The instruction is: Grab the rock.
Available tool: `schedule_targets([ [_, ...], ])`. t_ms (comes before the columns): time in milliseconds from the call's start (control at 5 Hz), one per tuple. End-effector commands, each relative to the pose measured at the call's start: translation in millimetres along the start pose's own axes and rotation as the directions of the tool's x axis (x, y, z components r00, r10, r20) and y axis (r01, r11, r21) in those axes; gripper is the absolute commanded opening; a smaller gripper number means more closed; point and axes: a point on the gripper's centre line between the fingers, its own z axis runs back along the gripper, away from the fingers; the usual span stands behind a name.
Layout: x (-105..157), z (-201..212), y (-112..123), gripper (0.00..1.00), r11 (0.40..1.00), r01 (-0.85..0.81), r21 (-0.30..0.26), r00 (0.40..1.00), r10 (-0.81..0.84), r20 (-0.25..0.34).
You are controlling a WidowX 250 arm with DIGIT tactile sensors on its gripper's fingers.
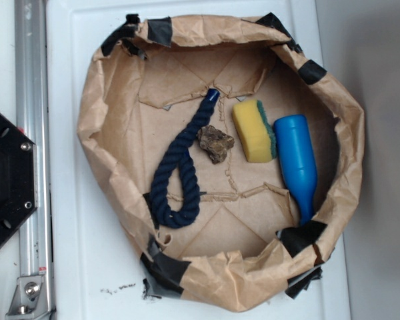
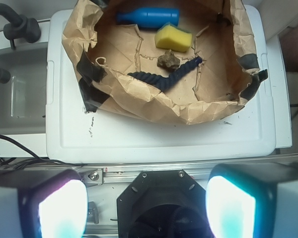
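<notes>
Claw (image 2: 136, 210), wrist view: two pale, glowing fingers (image 2: 59, 210) fill the lower corners, spread wide with nothing between them; a black hexagonal mount (image 2: 161, 206) sits in the gap beneath. Well ahead of the claw, across a bare stretch of white plastic lid (image 2: 159, 141), stands a crumpled brown paper basin (image 2: 139, 96) patched with black tape. Inside it, straight ahead, lies the rock (image 2: 168, 60), a mottled brown-grey lump. Dark blue rope (image 2: 161, 77) runs just nearer the claw than the rock, a yellow sponge (image 2: 173, 38) lies just beyond it, and a blue bottle (image 2: 148, 17) lies on its side farthest away. Off to the claw's left a grey tub (image 2: 15, 94) with black hoses adjoins the lid.

Exterior view: the claw is out of sight; only the black mount (image 1: 7, 180) and a metal rail (image 1: 33, 153) show at the left edge. The paper basin (image 1: 110, 153) rests on the white lid (image 1: 63, 200), grey floor (image 1: 380, 160) to the right. The rock (image 1: 215, 143) lies near the basin's centre, touching the rope but not the sponge: the looped rope (image 1: 177, 167) lies on the mount's side, the sponge (image 1: 253, 131) just beyond, then the bottle (image 1: 296, 163).
</notes>
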Motion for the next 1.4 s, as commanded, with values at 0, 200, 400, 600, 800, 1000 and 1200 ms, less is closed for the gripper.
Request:
schedule_targets([
  [0,95.4,-59.5,36.9,1.00,0.983,0.146,0.107,0.986,-0.154,0.069],
  [200,122.1,-97.3,47.5,1.00,0.967,0.235,0.101,0.966,-0.244,0.086],
  [400,135.1,-150.4,50.5,1.00,0.937,0.340,0.085,0.938,-0.344,0.038],
  [600,132.4,-195.8,38.7,1.00,0.919,0.386,0.085,0.923,-0.383,-0.045],
  [800,131.6,-222.9,30.8,1.00,0.907,0.416,0.069,0.907,-0.408,-0.104],
  [1000,132.3,-219.8,31.6,0.00,0.911,0.407,0.071,0.910,-0.398,-0.111],
  [1200,131.0,-204.4,31.6,0.00,0.911,0.403,0.090,0.914,-0.395,-0.092],
])
